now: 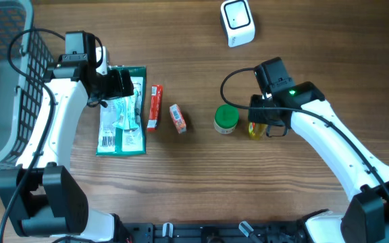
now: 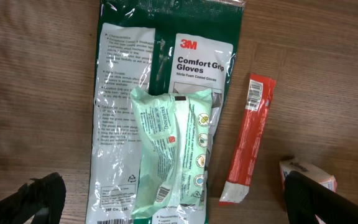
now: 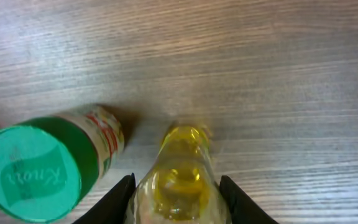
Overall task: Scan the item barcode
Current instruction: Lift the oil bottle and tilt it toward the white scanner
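Six goods on table (image 1: pixel 181 189), none at white scanner (image 1: pixel 238 22) well apart at far edge; scan judged barely begun, with lift, carry and barcode showing all left. Right gripper (image 3: pixel 178 202) astride yellow bottle (image 3: pixel 179 162), just beside green-lidded jar (image 3: pixel 33 174) marked "Knorr", fingers (image 3: pixel 120 199) close against its sides, firm pinch or not impossible to tell. Left gripper (image 2: pixel 179 199) spread wide and empty above glove pack (image 2: pixel 120 81) reading "3M Comfort Grip Gloves".

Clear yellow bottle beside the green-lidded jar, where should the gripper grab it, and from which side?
Grip the clear yellow bottle across its body, coming down from above. It seems to stand upright, and it is slim enough to sit between the right gripper's fingers. The green-lidded jar stands close on one side, leaving a gap for one finger.
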